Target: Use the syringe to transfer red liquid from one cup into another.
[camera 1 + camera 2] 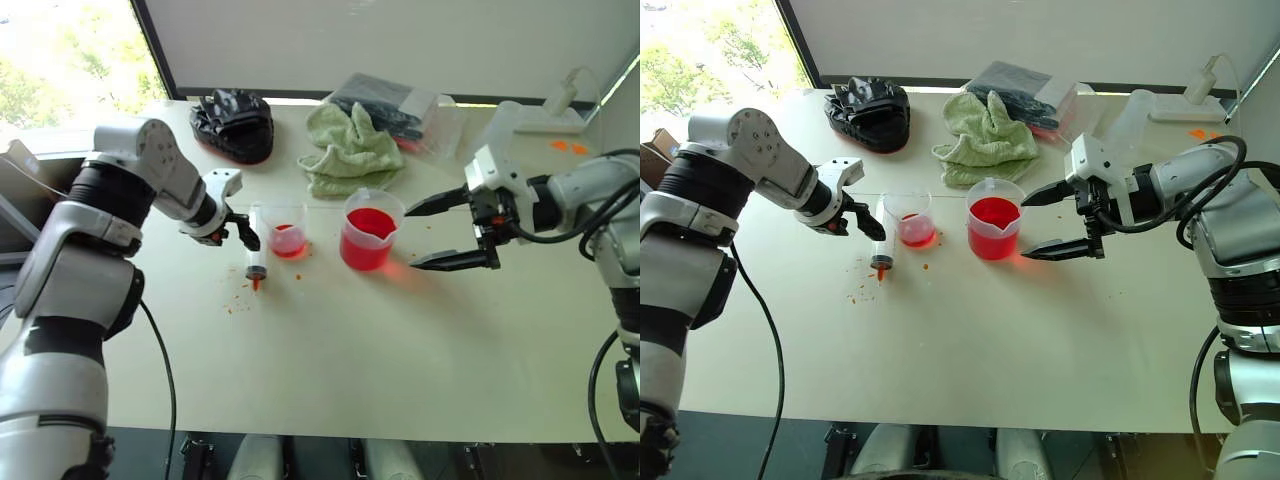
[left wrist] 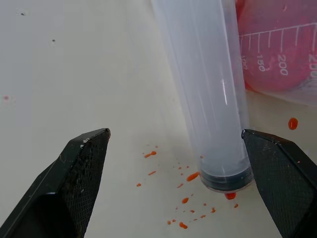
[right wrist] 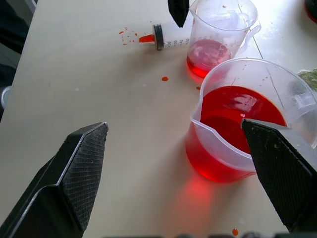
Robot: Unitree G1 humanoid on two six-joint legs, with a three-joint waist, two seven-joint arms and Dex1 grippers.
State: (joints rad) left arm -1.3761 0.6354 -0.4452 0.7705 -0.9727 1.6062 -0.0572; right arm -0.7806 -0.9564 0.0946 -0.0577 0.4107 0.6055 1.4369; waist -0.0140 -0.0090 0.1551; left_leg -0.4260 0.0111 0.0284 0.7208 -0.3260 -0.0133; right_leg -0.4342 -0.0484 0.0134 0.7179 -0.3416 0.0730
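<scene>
Your syringe (image 1: 256, 262) lies flat on the desk (image 1: 330, 360), just at 9 o'clock of the small cup (image 1: 286, 232), its orange tip pointing toward 6 o'clock and a scatter of red drops (image 1: 240, 296) around that tip. The barrel looks clear and empty, with the dark plunger seal pushed down to the tip end; the ring end is hidden behind your left pincer, so I can't say how it sits. That lie suits a pickup from above: your left pincer (image 2: 173, 163) hangs spread wide over the barrel, one finger on each side and neither touching it.

The small cup holds only a shallow pool of red liquid. The beaker (image 1: 370, 232), just at 3 o'clock of it, is filled well over halfway, so most of the transfer seems undone.

Your right pincer (image 1: 455, 232) is also spread wide, level with the beaker and at its 3 o'clock. In the wrist view one finger overlaps the beaker wall, though I can't tell whether it touches. It looks placed to steady the beaker.

Beyond, at 12 o'clock, lie a green towel (image 1: 350, 150), a black glove (image 1: 238, 124) and a dark bag (image 1: 390, 105).
</scene>
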